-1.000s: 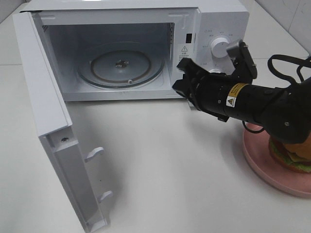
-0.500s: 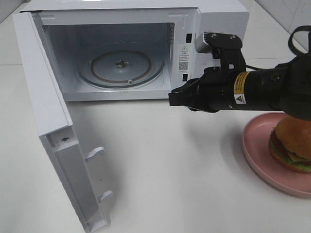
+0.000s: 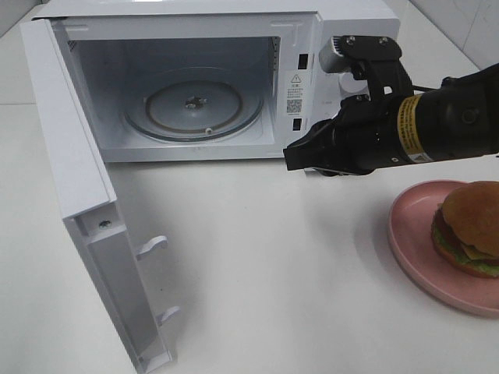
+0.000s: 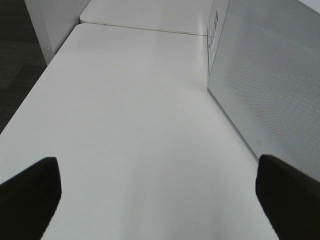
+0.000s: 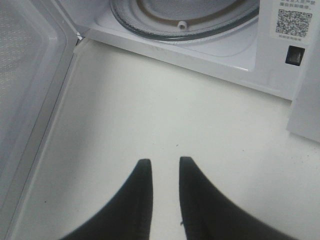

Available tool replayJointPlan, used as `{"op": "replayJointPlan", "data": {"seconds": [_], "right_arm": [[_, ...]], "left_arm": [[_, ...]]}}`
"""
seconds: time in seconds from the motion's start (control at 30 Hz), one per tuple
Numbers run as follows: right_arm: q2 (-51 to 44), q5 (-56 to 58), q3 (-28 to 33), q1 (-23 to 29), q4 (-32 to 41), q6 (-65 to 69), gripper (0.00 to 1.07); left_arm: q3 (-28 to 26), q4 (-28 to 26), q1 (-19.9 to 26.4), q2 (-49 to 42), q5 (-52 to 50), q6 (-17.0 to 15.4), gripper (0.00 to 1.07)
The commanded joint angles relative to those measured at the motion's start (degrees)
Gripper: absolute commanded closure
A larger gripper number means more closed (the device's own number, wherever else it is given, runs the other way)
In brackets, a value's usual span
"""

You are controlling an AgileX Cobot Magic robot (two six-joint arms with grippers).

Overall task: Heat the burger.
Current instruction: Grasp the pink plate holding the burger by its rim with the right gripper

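**Arm swings clear, burger not yet picked up**

The right hand (image 3: pixel 299 154) has drawn back a little from the microwave (image 3: pixel 343 31), and its arm has lifted off the right side of the tabletop (image 3: pixel 273 273). Earlier that arm hid part of the burger (image 3: pixel 470 227). Now the burger shows whole, sitting on the pink plate (image 3: pixel 413 257) at the right edge, towards the near corner.

The right hand hovers above the tabletop just in front of the oven's control panel. The wrist view shows its fingers (image 5: pixel 141 172) drawn almost together, with nothing between them. The left hand (image 4: pixel 157 165) is spread wide and empty, low over bare tabletop on the far side of the open door (image 3: pixel 70 171).

The microwave stands along the far edge with its door swung fully out and the glass turntable (image 3: pixel 195 109) bare. The oven looks ready, so the burger probably comes next. The right hand would need to turn back towards the right edge and spread before it can grasp anything.
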Motion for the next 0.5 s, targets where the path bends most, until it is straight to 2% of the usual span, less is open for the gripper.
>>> {"op": "replayJointPlan", "data": {"seconds": [0.03,0.27,0.5], "right_arm": [[-1.09,-0.17,-0.46,0.06,-2.06,0.17,0.84],[-2.18,8.48,-0.46,0.06,-2.01,-8.54,0.83],[-2.81,17.30,-0.46,0.06,-1.60,-7.05,0.82]], "left_arm": [[0.17,-0.29,-0.34,-1.15,-0.40,-0.06,0.09],[0.17,-0.29,-0.34,-1.15,-0.40,-0.06,0.09],[0.17,-0.29,-0.34,-1.15,-0.40,-0.06,0.09]]}}
